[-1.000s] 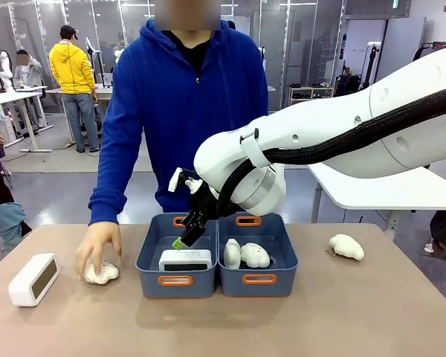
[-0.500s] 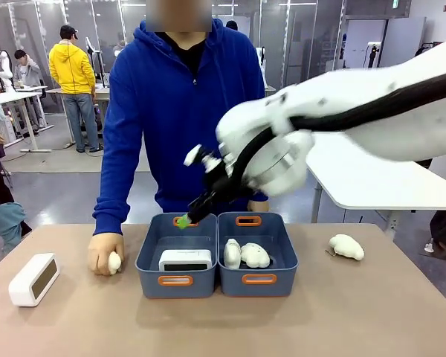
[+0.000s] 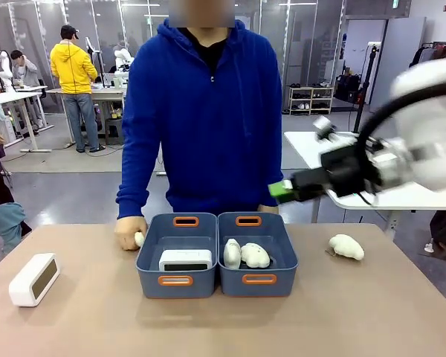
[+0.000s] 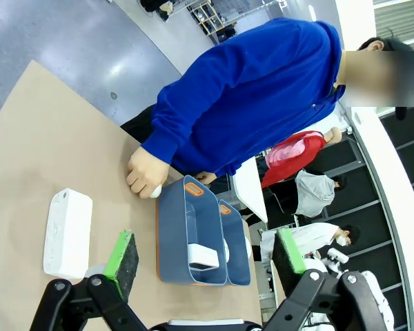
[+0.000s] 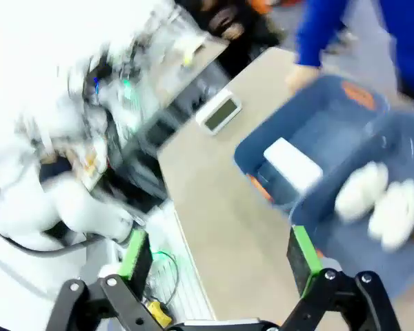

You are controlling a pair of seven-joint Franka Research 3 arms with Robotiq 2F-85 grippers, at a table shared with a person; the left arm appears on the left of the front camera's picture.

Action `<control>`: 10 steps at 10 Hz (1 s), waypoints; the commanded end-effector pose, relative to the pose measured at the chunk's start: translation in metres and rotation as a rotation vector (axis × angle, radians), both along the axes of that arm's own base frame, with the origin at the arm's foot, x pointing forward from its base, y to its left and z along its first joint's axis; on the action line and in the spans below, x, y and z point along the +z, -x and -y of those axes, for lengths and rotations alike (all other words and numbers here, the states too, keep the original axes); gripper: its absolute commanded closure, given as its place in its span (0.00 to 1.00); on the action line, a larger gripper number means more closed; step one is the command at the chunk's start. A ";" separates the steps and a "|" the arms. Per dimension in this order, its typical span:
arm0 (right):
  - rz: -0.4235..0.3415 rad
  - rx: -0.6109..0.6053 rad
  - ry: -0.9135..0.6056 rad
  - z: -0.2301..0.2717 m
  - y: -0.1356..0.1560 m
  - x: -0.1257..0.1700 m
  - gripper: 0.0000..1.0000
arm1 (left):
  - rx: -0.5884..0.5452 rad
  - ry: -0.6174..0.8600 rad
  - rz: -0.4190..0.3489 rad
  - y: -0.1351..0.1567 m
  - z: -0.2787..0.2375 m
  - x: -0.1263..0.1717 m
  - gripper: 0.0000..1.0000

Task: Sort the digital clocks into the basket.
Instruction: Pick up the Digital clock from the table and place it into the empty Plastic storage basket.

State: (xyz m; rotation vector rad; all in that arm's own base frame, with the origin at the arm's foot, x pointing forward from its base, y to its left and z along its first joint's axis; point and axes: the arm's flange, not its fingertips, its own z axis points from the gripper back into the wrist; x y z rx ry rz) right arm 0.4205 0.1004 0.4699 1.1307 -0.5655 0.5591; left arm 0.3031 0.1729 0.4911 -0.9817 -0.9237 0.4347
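Digital clock (image 3: 184,259) lying in left basket (image 3: 152,287), second clock (image 3: 34,279) on counter (image 3: 357,312) at near left, right fingers (image 3: 284,191) spread wide, empty, raised above counter at right, left fingers (image 4: 121,256) spread wide, empty, person's hand (image 3: 128,232) just beside left basket's far corner.

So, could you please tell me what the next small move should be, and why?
Probably lower the open left pincer toward the digital clock on the table: the other clock already lies in the left basket, this one sits outside, and the right pincer is high and far off.
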 end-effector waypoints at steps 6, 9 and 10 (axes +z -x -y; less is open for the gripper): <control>-0.392 -0.618 0.005 0.179 0.147 -0.016 0.00 | -0.008 0.015 0.012 -0.001 0.000 0.000 0.00; -0.345 -0.606 0.011 0.174 0.087 0.010 0.00 | -0.008 0.015 0.012 -0.001 0.000 0.000 0.00; -0.345 -0.606 0.011 0.174 0.087 0.010 0.00 | 0.000 0.000 0.000 0.000 0.000 0.000 0.00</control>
